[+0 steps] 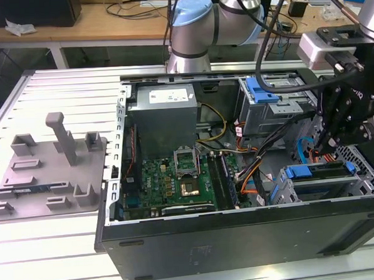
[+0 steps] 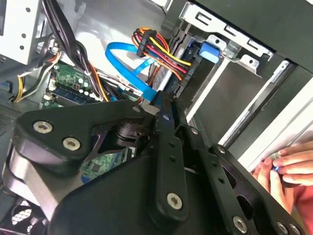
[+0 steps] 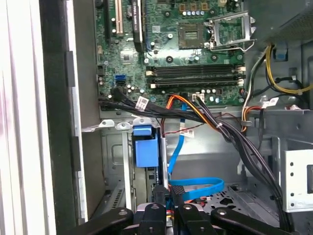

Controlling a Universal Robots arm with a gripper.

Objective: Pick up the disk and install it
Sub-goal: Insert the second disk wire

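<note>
The disk point(image 1: 319, 178), silver with a bright blue frame, sits in the drive cage at the case's front corner, on the exterior view's right. Its blue carrier tab shows in both wrist views point(image 2: 211, 50) point(image 3: 145, 148), seated in the bay. My gripper point(image 1: 322, 148) hangs just above the disk, inside the case. The fingers point(image 2: 165, 142) converge toward their tips. A blue flat cable point(image 3: 195, 188) loops beneath them, and its blue plug point(image 3: 177, 190) lies right at the tips. Whether the plug is pinched cannot be told.
The open computer case point(image 1: 242, 231) lies on a slatted table, with the motherboard point(image 1: 176, 178), the power supply point(image 1: 167, 116) and an upper bay with a blue tab point(image 1: 263, 89). Cable bundles point(image 3: 230, 132) cross the bay. A person's fingers point(image 2: 288, 166) rest outside the case. A grey fixture point(image 1: 50, 166) sits left.
</note>
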